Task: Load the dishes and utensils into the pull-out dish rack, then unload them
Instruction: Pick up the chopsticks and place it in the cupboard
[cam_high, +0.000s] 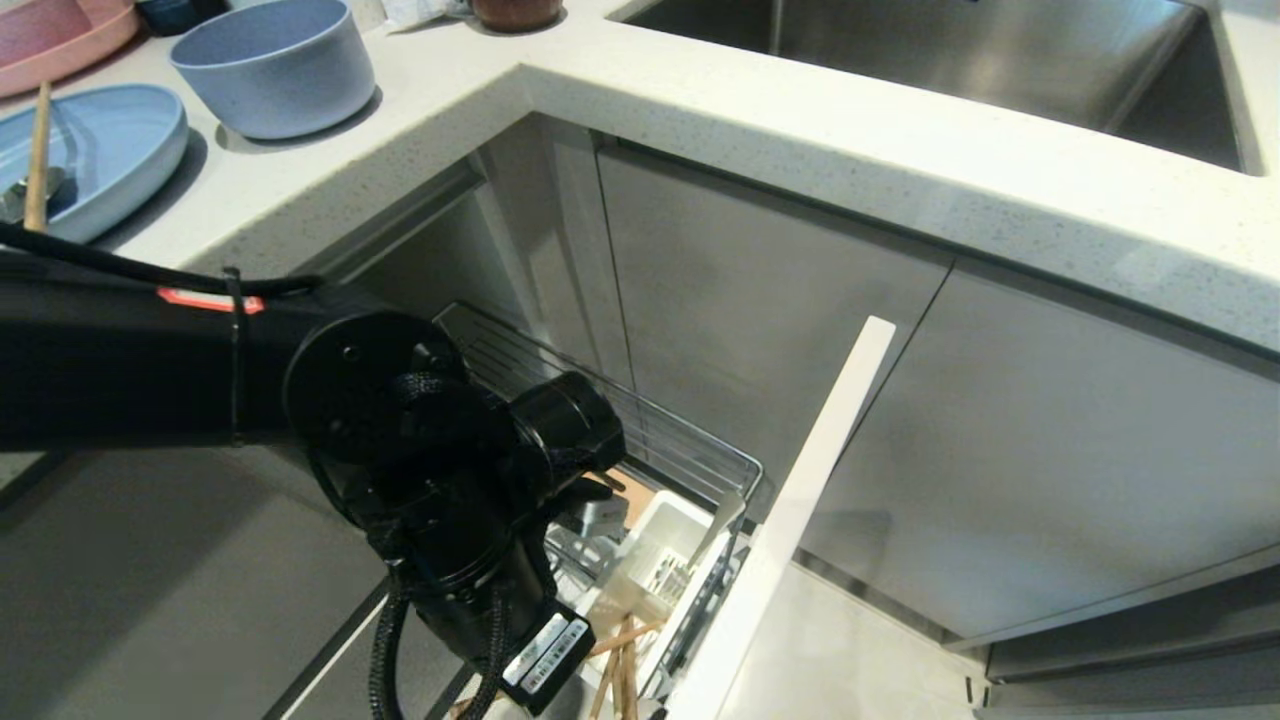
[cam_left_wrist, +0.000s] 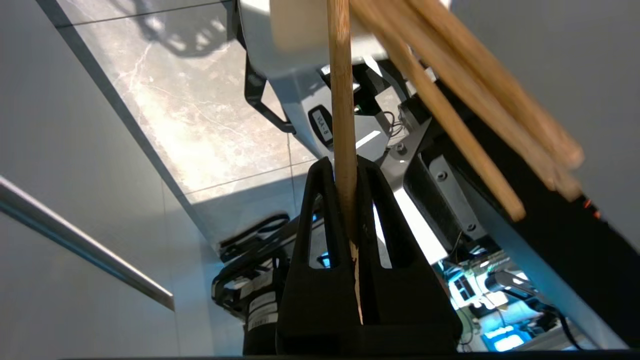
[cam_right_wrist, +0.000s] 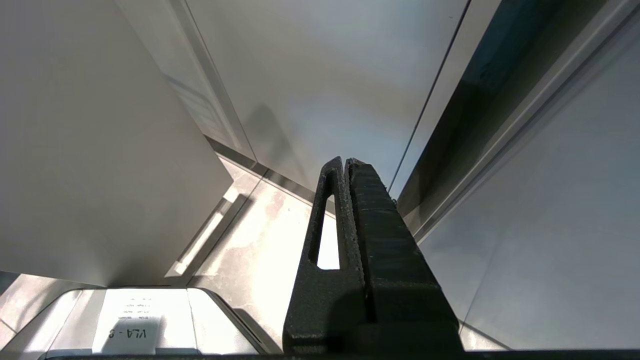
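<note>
Nearest in the head view, the left arm reaches down over the pull-out dish rack (cam_high: 650, 450), its wrist and cabling hiding most of the basket's near end. The left gripper (cam_left_wrist: 345, 167) itself shows clearly only in its own wrist view: its two black fingers (cam_left_wrist: 312, 210) are pinched tight on a single light-wood chopstick (cam_left_wrist: 342, 100), which runs straight up between them. Just beside it, a small bundle of other wooden chopsticks (cam_left_wrist: 470, 115) leans at an angle, apart from the held one.

Below the arm in the head view, the tips of wooden sticks (cam_high: 620, 670) stick out near the rack's front, next to the white utensil cup (cam_high: 665, 560) — whether the held chopstick is among them cannot be told from there. The chrome wire basket extends back toward the open cabinet, and its tall grey front panel (cam_high: 800, 500) stands pulled out on edge.

The right gripper (cam_right_wrist: 347, 162) hangs parked by the cabinet fronts, its fingers pressed together on nothing.

Farther back, on the white countertop (cam_high: 700, 100), the light-blue plate (cam_high: 110, 150) sits at the left edge with another chopstick (cam_high: 38, 150) lying across it and what looks like a metal utensil in its hollow. Just beyond it stands the light-blue bowl (cam_high: 275, 65), and a pink plate (cam_high: 60, 40) shows at the corner. A steel sink (cam_high: 950, 60) is set into the counter at the far right.
</note>
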